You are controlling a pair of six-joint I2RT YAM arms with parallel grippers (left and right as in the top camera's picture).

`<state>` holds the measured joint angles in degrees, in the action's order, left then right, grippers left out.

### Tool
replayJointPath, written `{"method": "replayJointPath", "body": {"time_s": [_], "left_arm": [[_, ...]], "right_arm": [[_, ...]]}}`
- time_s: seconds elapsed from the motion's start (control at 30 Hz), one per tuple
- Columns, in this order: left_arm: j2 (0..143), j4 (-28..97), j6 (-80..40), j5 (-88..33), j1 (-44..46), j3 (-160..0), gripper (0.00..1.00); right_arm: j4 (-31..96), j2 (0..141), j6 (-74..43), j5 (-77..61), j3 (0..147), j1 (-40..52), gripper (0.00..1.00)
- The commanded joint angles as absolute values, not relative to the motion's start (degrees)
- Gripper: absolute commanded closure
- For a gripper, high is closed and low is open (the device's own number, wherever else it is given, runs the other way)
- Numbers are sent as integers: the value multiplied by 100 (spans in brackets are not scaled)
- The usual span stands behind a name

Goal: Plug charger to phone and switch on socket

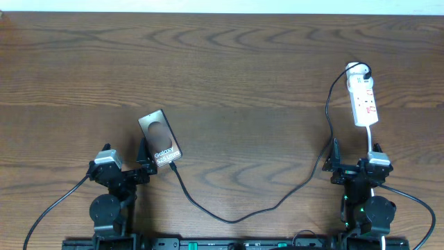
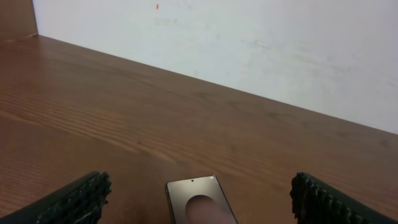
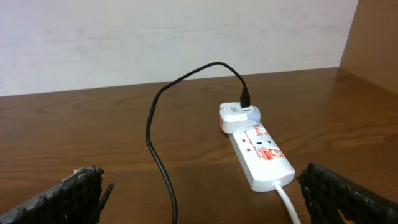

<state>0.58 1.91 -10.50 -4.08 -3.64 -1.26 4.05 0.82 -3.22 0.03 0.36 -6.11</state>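
The phone [image 1: 159, 142], a dark slab with an oval and white lettering, lies tilted on the table at the left. In the left wrist view, the phone's top end [image 2: 198, 202] shows between my fingers. My left gripper [image 1: 143, 165] [image 2: 200, 186] is open and sits raised at the phone's near end without touching it. The charger cable [image 1: 229, 219] runs from the phone's lower end across to a white adapter [image 3: 239, 116] on the socket strip [image 1: 363, 97] [image 3: 261, 155]. I cannot tell whether the tip is seated in the phone. My right gripper [image 1: 336, 165] [image 3: 205, 208] is open and empty, just before the strip's near end.
The strip's white cord [image 3: 287, 205] runs back toward my right arm. The charger cable [image 3: 158, 162] crosses the table between my right fingers. A pale wall [image 2: 249, 43] rises at the far table edge.
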Motion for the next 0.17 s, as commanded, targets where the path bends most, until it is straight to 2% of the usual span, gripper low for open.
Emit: {"method": "replayJointPath", "body": {"time_s": [0.0, 0.13], "left_arm": [[23, 381, -1039, -423, -344, -23, 5], [23, 381, -1039, -423, -344, -23, 5]], "right_arm": [[432, 27, -252, 71, 32, -558, 1], [429, 27, -252, 71, 32, -558, 1]]}}
